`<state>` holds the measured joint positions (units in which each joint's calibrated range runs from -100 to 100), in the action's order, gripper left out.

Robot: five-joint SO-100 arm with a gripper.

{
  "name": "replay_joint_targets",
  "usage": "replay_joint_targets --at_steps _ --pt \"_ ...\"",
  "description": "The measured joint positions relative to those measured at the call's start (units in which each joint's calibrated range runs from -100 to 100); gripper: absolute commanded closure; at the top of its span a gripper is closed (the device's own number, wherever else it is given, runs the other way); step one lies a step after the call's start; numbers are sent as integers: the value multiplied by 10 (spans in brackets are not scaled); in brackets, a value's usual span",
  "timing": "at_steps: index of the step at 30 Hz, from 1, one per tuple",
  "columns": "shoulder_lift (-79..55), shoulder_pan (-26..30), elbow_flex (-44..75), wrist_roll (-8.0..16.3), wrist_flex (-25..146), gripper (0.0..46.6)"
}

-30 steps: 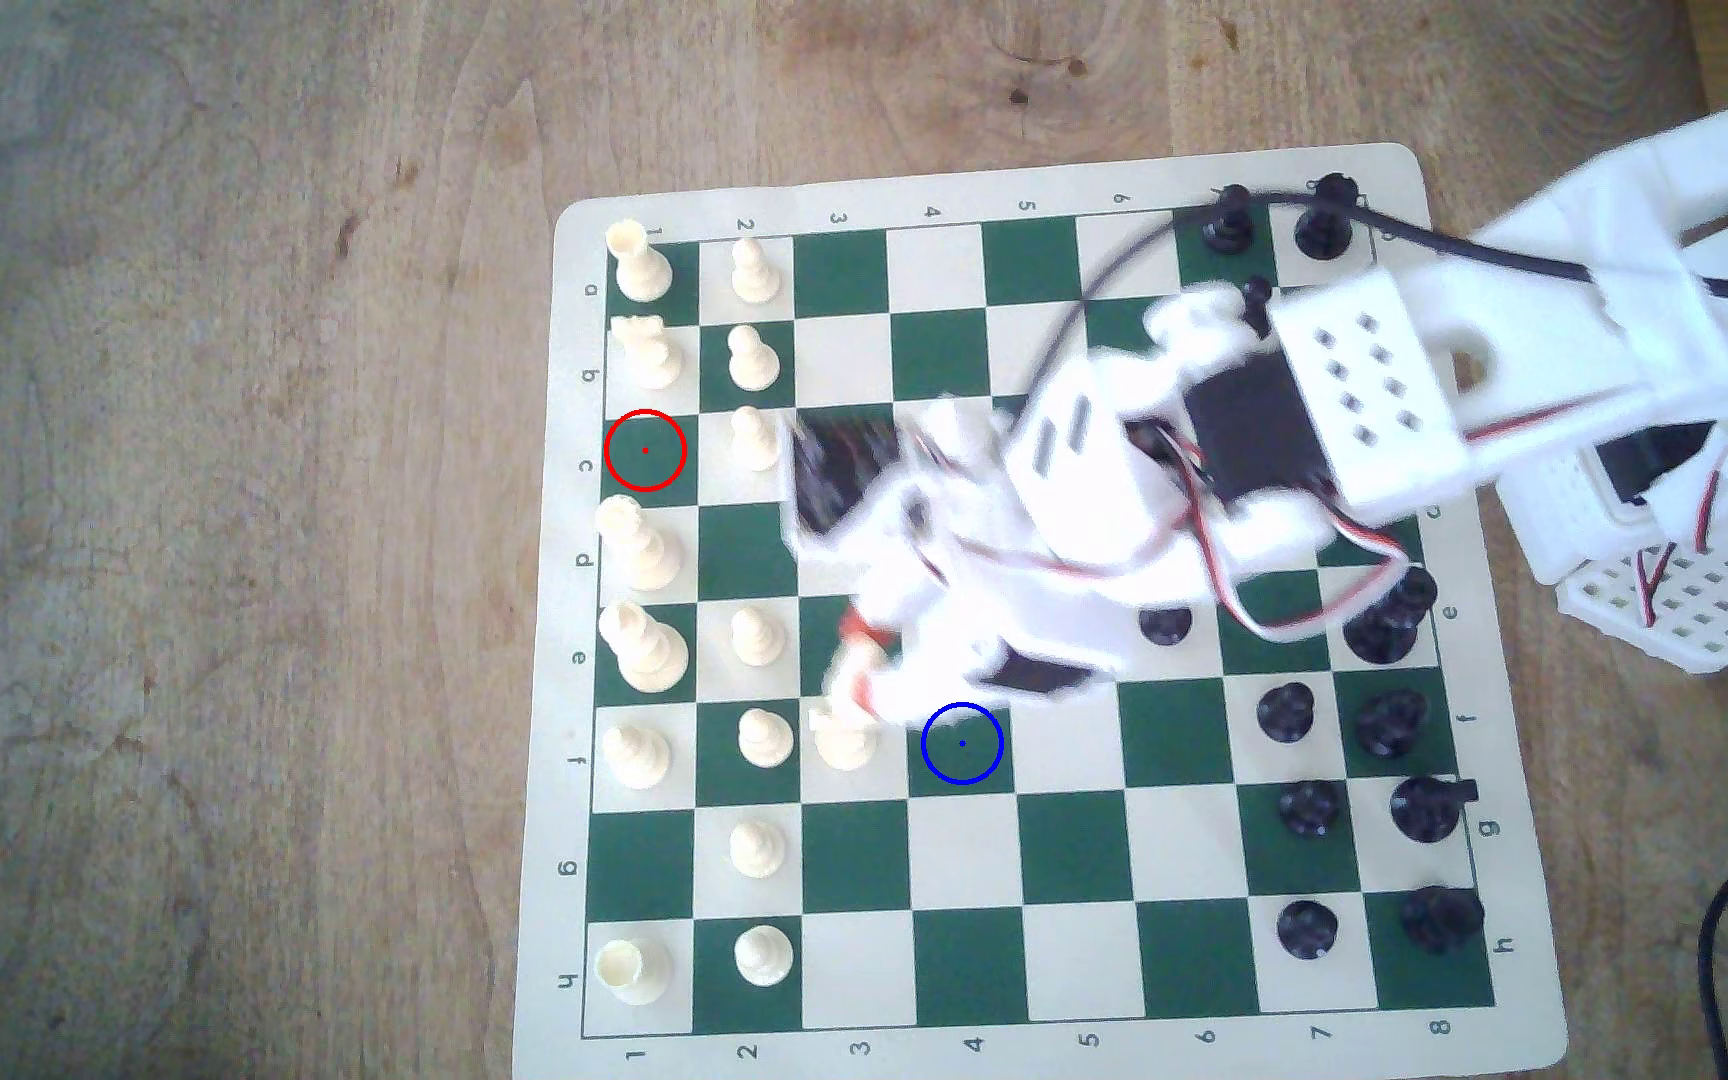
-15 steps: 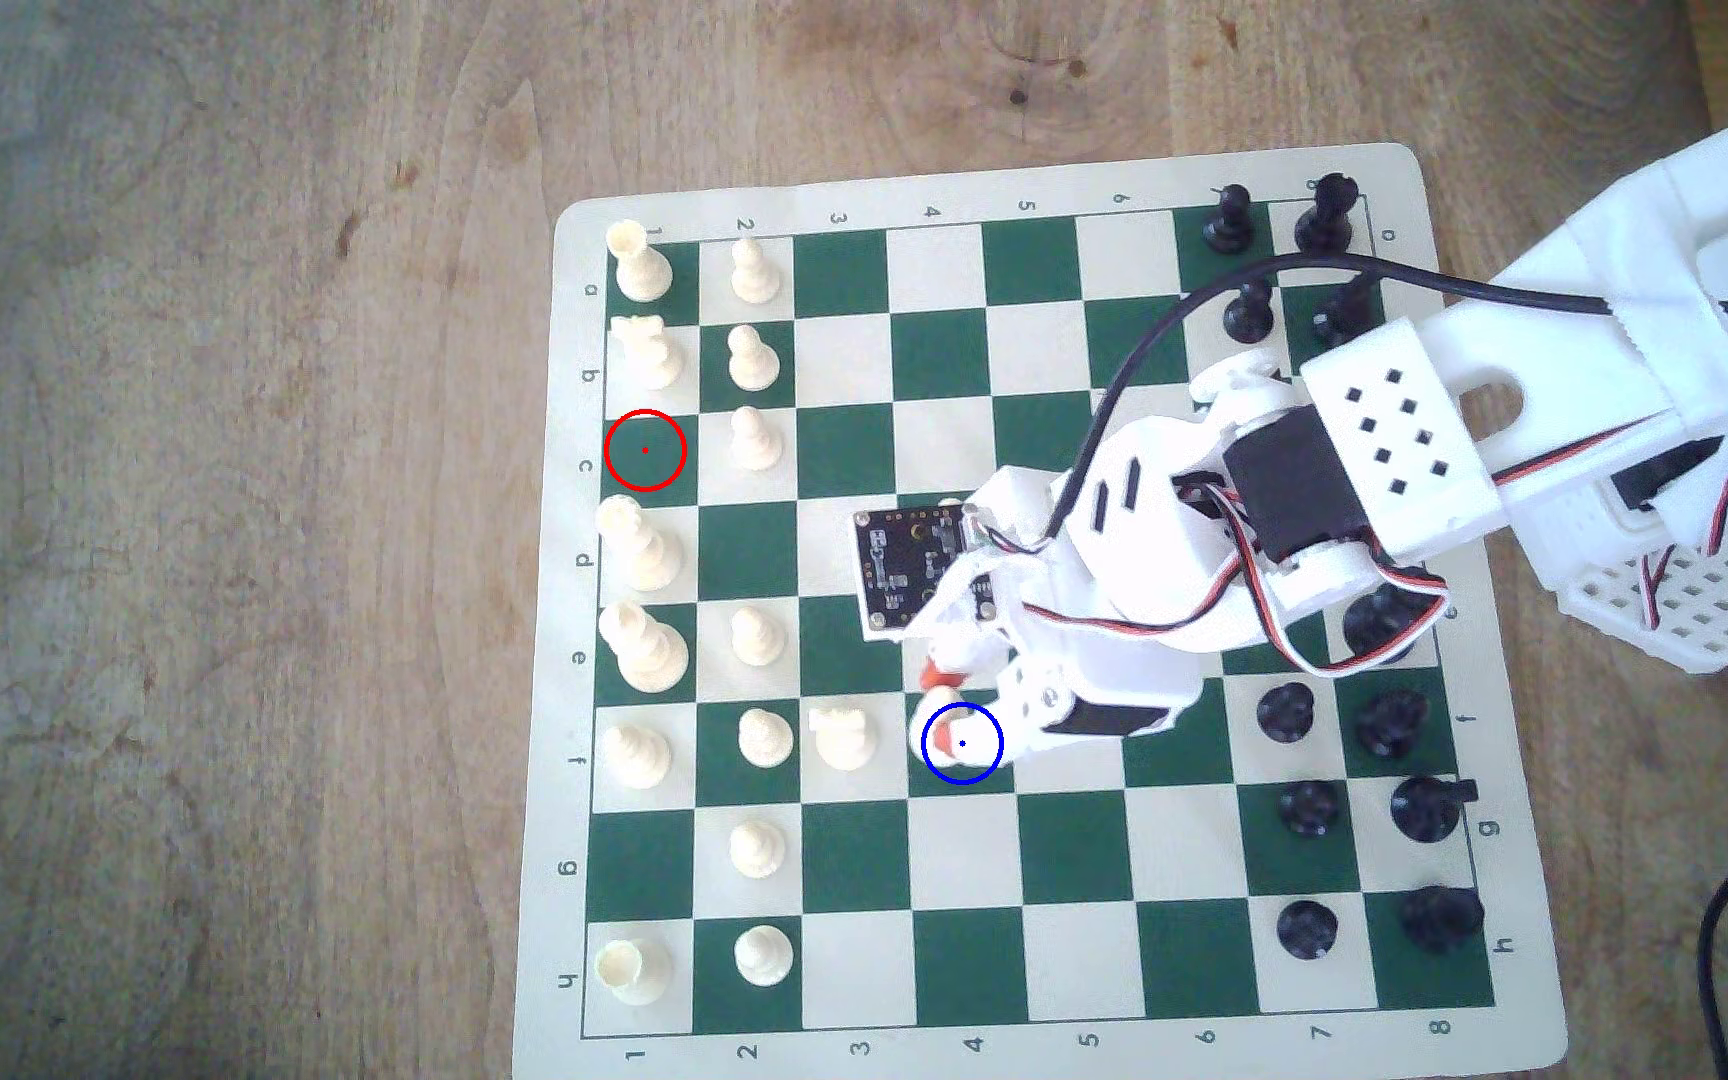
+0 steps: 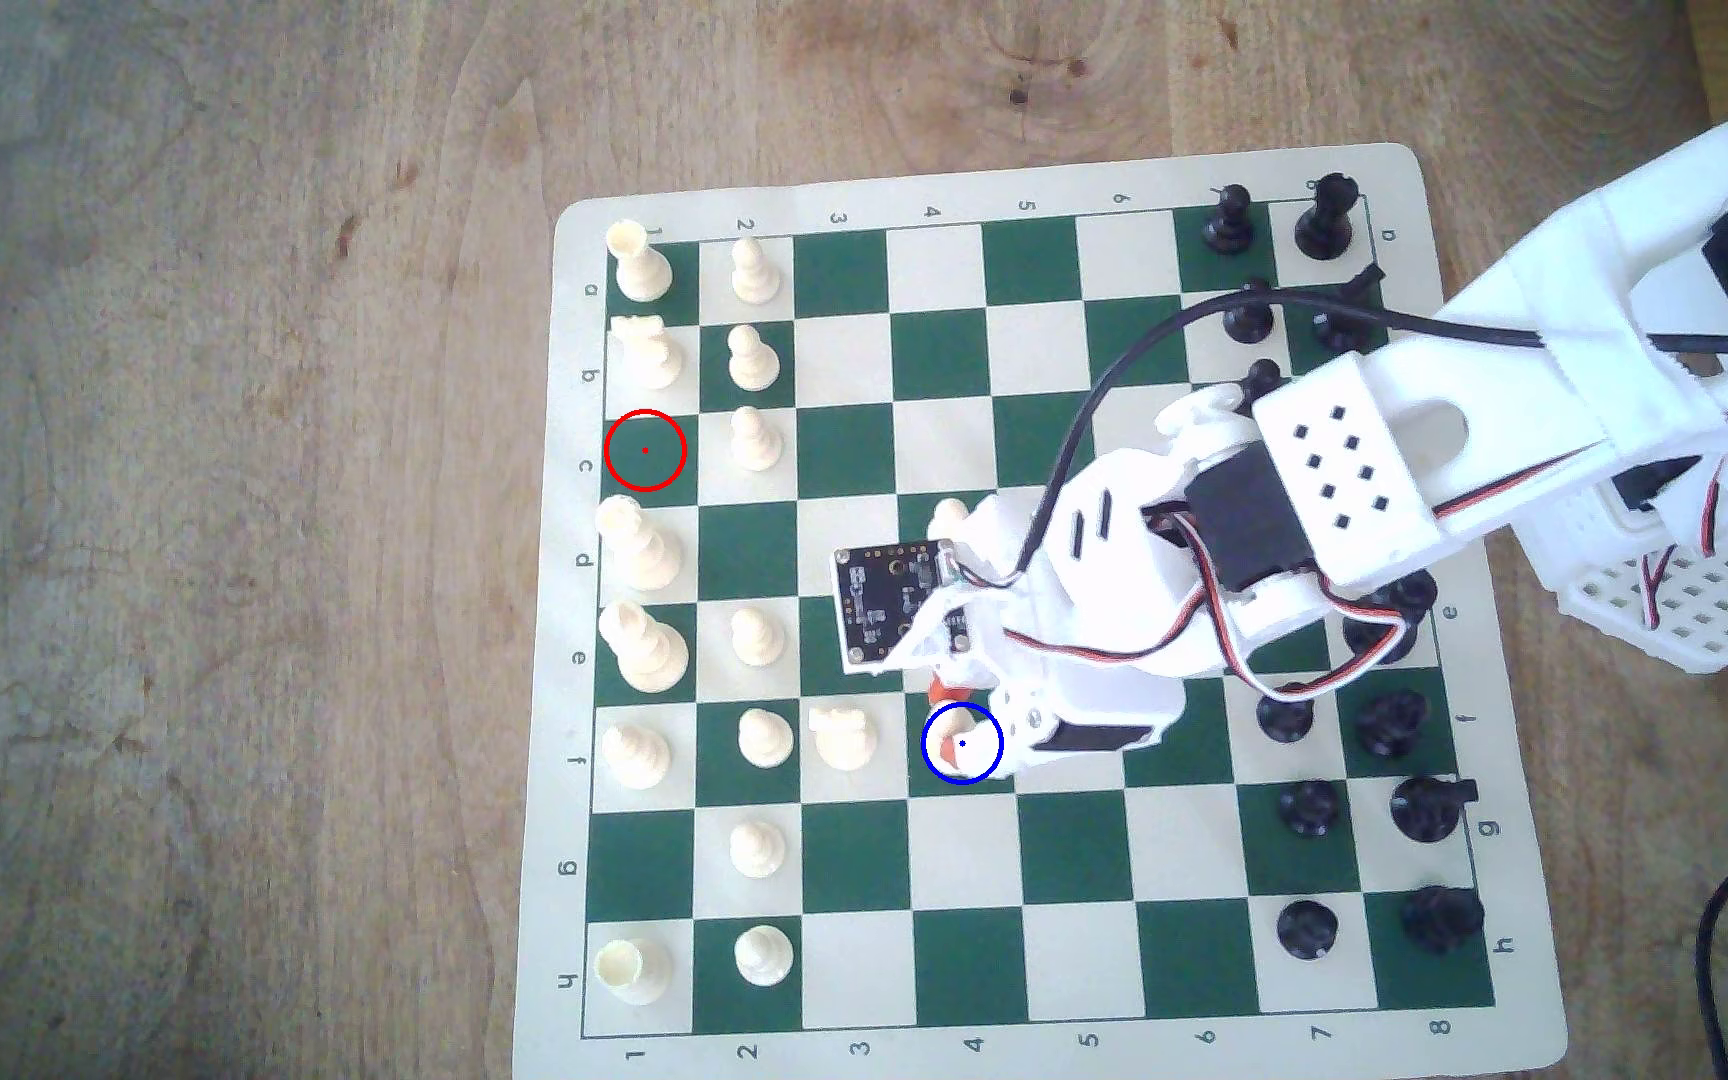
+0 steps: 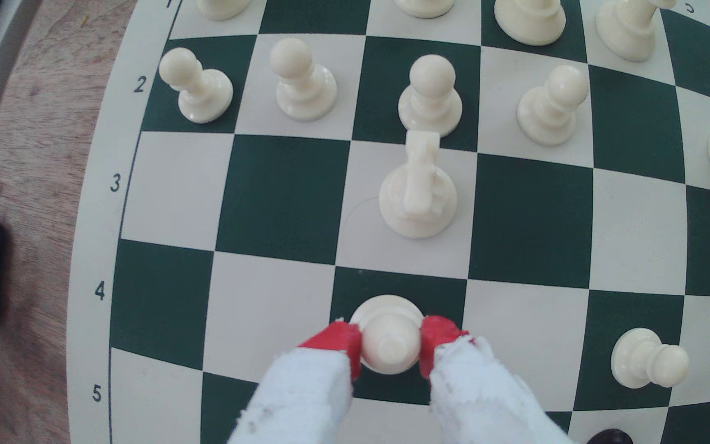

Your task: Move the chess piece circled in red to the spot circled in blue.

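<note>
You see a brown wooden worktop [image 3: 216,519] with a green and cream chess board [image 3: 964,914] lying flat on it. Your white arm [image 3: 1359,467] reaches in from the exterior view's right, over the board. The gripper [image 4: 391,348] has two white jaws with red tips, and they are closed on the head of the cream bishop [image 4: 389,341], one red tip pressed on each side. The bishop sits right between the jaws, upright. In the wrist view its round base lies over a dark green square in row 4. In the exterior view that square is the spot [image 3: 962,743] with the blue ring, and the bishop's cream top shows inside the ring. You cannot tell if the base touches the board. A cream knight [image 4: 418,192] stands on the next square, just beside the bishop. The red-ringed square [image 3: 645,450] is well apart, near the board's edge at the exterior view's left, with no piece on it.
</note>
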<state>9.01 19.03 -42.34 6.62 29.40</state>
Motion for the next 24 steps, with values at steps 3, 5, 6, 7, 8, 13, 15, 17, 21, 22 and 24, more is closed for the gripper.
replay_joint_targets --at_steps 3,5,6,7,8,13,15,17,21,22,24 --pt "-8 0 0 0 -3 410" --pt "-8 0 0 0 -3 408" --pt "-10 0 0 0 -3 406" --pt "-13 0 1 -2 -4 404" --pt "-18 0 1 -2 -7 397" --pt "-23 -5 2 -3 -15 313" --pt "-24 -7 1 -4 -14 309" --pt "-24 -8 1 -6 -14 301" --pt "-24 -8 1 -6 3 288" --pt "-19 -8 1 -6 13 285" --pt "-3 -8 1 -6 32 284"
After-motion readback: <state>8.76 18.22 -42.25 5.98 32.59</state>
